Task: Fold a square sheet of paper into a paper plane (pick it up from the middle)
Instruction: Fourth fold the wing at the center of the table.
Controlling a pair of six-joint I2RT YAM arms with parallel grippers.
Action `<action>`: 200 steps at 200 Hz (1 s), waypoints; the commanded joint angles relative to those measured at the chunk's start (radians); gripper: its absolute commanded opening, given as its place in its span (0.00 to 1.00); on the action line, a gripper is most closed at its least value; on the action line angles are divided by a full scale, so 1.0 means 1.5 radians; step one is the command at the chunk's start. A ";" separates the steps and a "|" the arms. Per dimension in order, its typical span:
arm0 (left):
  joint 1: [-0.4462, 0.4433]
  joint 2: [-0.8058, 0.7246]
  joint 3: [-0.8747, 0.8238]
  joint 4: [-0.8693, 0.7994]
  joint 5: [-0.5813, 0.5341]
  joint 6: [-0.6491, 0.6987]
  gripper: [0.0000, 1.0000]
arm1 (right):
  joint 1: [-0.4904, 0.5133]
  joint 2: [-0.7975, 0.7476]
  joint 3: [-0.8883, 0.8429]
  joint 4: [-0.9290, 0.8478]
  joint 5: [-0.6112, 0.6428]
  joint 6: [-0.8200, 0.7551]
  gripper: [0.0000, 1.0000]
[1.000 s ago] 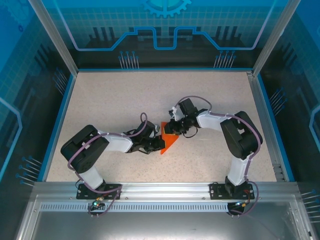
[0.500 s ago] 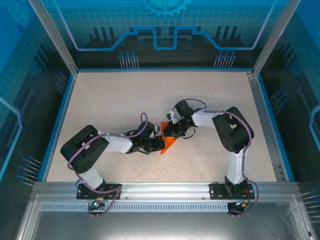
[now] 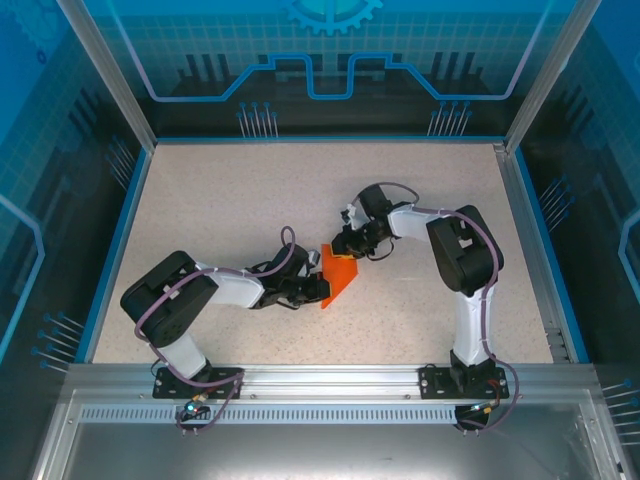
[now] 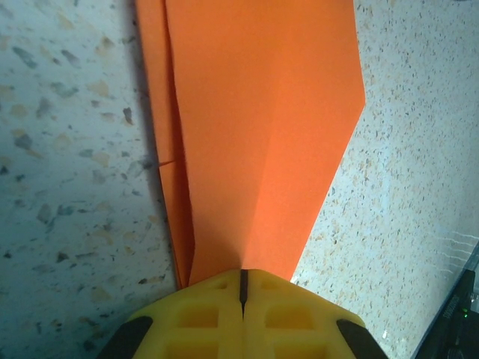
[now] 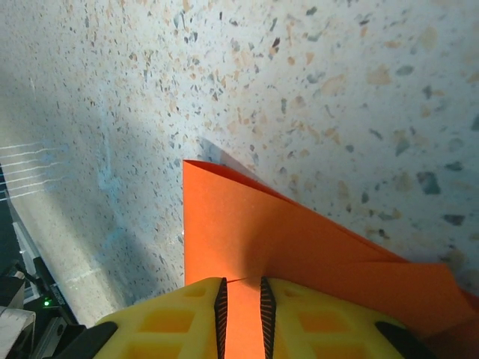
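top view: the square sheet of paper (image 3: pixel 338 274), bright orange and already creased into a smaller pointed shape, lies near the middle of the speckled tabletop (image 3: pixel 220 200), between the two arms. the left end effector (image 3: pixel 314 290) meets the sheet from the left at its near part; the right end effector (image 3: pixel 347 247) meets it at its far corner. both arms are bent inward, their wrists close together over the paper.

left wrist view: the left end effector's yellow fingers (image 4: pixel 202 318) are pressed together, with only a thin dark seam between them. the narrow end of the sheet runs into that seam, so the end effector is clamped on the paper. from the grip the sheet widens away from the camera. a centre crease divides a lighter panel from a shaded one, and a slim folded layer shows along the left edge. it casts a dark shadow on the tabletop to its left.

right wrist view: the right end effector's yellow fingers (image 5: pixel 179 318) stand a narrow slot apart, and orange shows through the slot. the paper spreads from under the fingertips to a sharp corner at upper left, and a folded edge slants down toward the right. a thin shadow lines that far edge. whether these fingers pinch the sheet or merely sit over it cannot be told.
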 commanded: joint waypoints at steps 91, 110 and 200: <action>-0.012 0.039 -0.042 -0.240 -0.052 0.075 0.00 | -0.055 -0.109 -0.021 0.007 -0.011 -0.045 0.26; -0.012 0.038 -0.031 -0.257 -0.053 0.089 0.00 | -0.032 -0.155 -0.070 0.019 -0.007 -0.041 0.26; -0.012 0.028 -0.019 -0.276 -0.053 0.107 0.00 | 0.042 -0.103 -0.117 0.089 0.022 0.012 0.22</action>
